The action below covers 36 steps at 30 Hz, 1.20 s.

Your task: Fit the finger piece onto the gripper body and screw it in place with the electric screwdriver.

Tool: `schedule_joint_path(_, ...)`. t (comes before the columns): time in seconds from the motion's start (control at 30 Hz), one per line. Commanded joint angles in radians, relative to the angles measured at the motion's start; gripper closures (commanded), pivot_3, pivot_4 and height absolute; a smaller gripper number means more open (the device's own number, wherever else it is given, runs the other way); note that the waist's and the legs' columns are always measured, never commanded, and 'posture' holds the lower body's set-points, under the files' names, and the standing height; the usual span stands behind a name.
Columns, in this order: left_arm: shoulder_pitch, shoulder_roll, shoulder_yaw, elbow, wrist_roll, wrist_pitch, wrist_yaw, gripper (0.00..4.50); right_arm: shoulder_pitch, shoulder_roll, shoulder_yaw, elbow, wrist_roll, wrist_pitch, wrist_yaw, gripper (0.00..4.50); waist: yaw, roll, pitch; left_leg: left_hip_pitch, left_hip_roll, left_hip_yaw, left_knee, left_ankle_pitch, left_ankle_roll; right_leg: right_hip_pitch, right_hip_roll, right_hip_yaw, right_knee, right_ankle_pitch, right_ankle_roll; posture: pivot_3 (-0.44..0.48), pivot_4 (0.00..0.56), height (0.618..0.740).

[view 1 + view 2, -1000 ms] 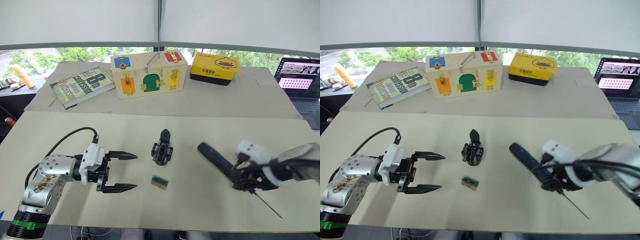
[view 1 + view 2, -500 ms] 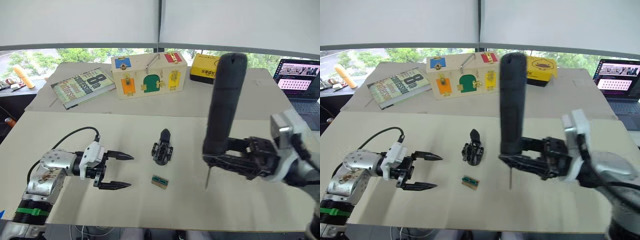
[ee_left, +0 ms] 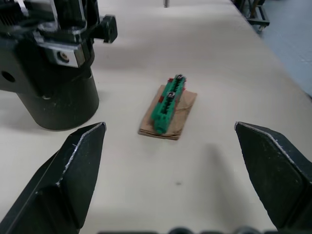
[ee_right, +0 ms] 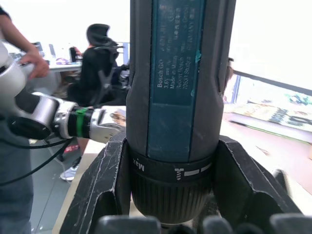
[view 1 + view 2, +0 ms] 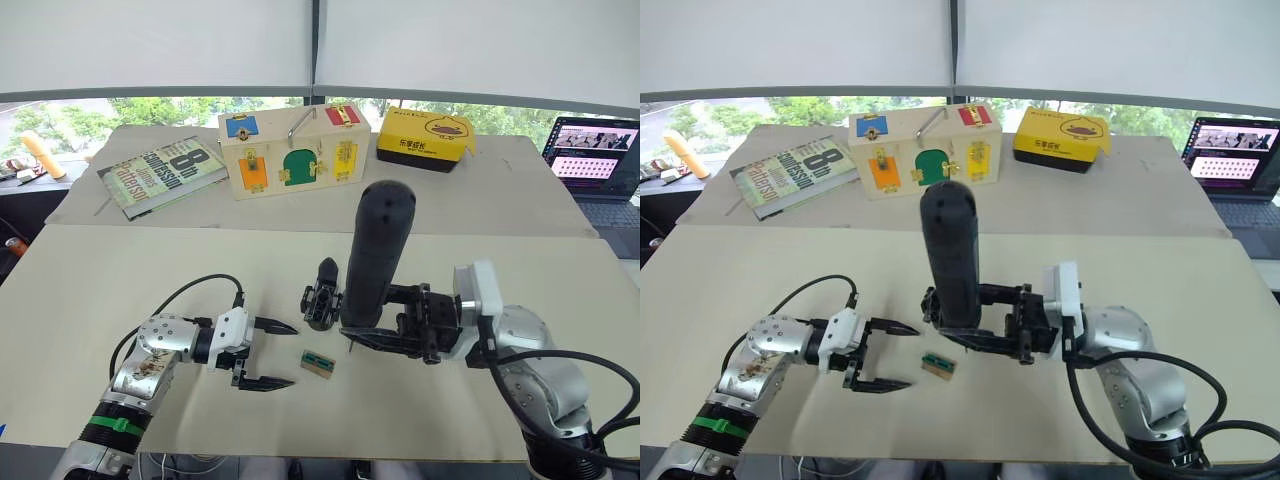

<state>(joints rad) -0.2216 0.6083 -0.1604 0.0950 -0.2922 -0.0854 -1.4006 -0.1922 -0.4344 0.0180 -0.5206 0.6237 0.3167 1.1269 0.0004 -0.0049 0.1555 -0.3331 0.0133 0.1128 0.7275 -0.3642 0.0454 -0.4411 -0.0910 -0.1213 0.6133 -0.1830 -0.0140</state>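
Head view: my right gripper (image 5: 385,330) is clamped on the electric screwdriver (image 5: 377,252), held upright just beside the gripper body (image 5: 322,296) mid-table. Left wrist view: left gripper (image 3: 170,180) spread wide and empty, green part (image 3: 169,107) between its fingers. Right wrist view: screwdriver barrel gripped.

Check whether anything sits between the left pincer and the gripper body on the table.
Nothing visible does. The left pincer is open, low over the table, with bare tabletop between it and the gripper body. The small green part on brown card lies off to the side, nearer the robot. The right pincer holds the electric screwdriver upright just beyond.
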Motion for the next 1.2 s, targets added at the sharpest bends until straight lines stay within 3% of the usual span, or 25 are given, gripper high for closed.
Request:
schedule_joint_path(0.03, 0.0, -0.021, -0.026, -0.003, 0.043, -0.032, 0.046, 0.0, -0.038, 0.026, 0.026, 0.009, 0.008, -0.103, 0.045, 2.6, -0.001, 0.0, 0.0, 0.0, 0.0, 0.0, 0.0, 0.0, 0.0, 0.0, 0.0, 0.0, 0.0, 0.0, 0.0, 0.0, 0.15, 0.74)
schedule_joint_path(0.67, 0.029, -0.062, -0.088, -0.022, 0.065, -0.009, 0.094, 0.0, -0.027, 0.062, 0.174, 0.098, -0.051, -0.225, 0.089, 2.6, 0.002, 0.001, 0.0, 0.002, 0.001, -0.001, 0.001, 0.0, 0.0, 0.001, -0.001, 0.001, 0.002, 0.0, 0.0, 0.0, 0.15, 0.74)
schedule_joint_path(1.2, 0.017, -0.074, -0.118, -0.019, 0.086, -0.013, 0.106, 0.0, -0.035, 0.046, 0.163, 0.139, -0.07, -0.249, 0.09, 2.6, 0.01, 0.001, 0.0, 0.002, 0.001, -0.002, 0.001, 0.0, 0.0, 0.001, -0.002, 0.001, 0.001, 0.0, 0.0, 0.0, 0.15, 0.74)
